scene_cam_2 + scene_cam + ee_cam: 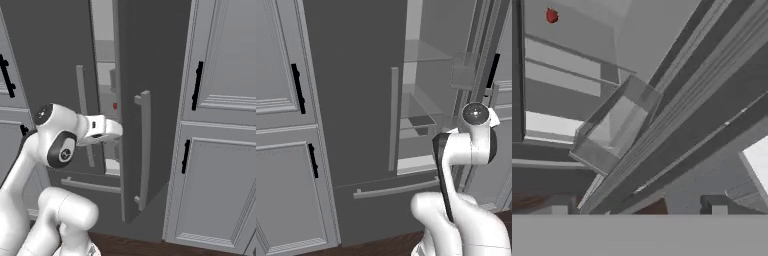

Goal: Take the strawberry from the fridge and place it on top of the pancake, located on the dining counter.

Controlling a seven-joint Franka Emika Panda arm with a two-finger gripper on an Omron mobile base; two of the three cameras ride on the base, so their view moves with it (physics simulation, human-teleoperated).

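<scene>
The fridge (356,75) is tall and dark grey, with its left door shut and its right door (150,50) swung open. The strawberry (115,106), a tiny red fruit, sits on a pale shelf inside and appears at the top left of the hand view (551,16). My hand (105,127) reaches into the gap beside the open door, a little below the fruit. The gripper (639,210) is open, its fingertips (559,210) far apart with nothing between them, and well short of the strawberry. The pancake and the dining counter are out of view.
Glass shelves (426,52) and a clear door bin (617,125) lie close to the hand. The open door's long bar handle (145,150) stands to the right. Light grey panelled cabinets (281,150) (220,150) flank the fridge, and its bottom drawer (396,190) is shut.
</scene>
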